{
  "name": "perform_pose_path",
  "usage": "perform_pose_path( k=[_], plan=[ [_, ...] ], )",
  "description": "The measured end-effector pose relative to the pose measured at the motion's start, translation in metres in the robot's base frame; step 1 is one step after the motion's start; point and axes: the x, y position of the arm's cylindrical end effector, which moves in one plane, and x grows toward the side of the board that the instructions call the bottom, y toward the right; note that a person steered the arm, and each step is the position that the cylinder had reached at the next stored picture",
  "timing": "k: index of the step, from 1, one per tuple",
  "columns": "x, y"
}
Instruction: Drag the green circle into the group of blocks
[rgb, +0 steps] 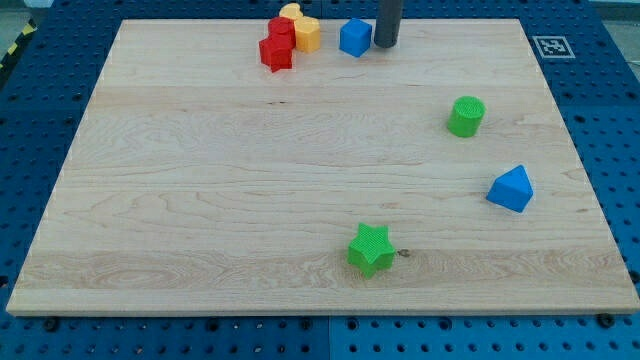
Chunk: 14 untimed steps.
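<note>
The green circle (466, 116) stands alone on the wooden board (200, 200), at the view's right, a little above mid-height. A group of blocks sits at the view's top centre: two red blocks (277, 45), two yellow blocks (303, 30) and a blue block (354, 37). My tip (386, 45) is at the view's top, just to the right of the blue block and close to it. It is well above and to the left of the green circle.
A blue triangular block (511, 189) lies at the view's right, below the green circle. A green star (371, 249) lies near the view's bottom centre. A fiducial marker (553, 46) sits off the board's top right corner.
</note>
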Motion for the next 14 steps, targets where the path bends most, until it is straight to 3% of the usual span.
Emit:
perform_pose_path(
  k=[3,7,8,9,11,12,14],
  plan=[
    [-0.001,-0.022],
    [0.142,0.185],
    [0.193,0.198],
    [0.205,0.160],
    [0.100,0.029],
    [0.074,0.000],
    [0.088,0.066]
  ],
)
